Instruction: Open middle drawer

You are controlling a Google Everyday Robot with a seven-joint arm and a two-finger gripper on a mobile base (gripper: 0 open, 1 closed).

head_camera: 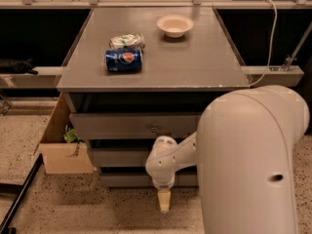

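Mostly the arm covers the middle drawer's centre; the gripper hangs low before it, spread or closed I cannot tell.

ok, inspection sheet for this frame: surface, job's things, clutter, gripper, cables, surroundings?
Surface: grey cabinet top, carries three things.
Job's things: middle drawer looks shut; knob hidden behind the arm.
Clutter: blue can on its side, crumpled packet just behind it, bowl upright, apart.
Grippers: gripper points down, low in front of the bottom drawer, below the middle drawer.
Cables: white cable right of the cabinet.
Surroundings: cardboard box on the left, speckled floor.
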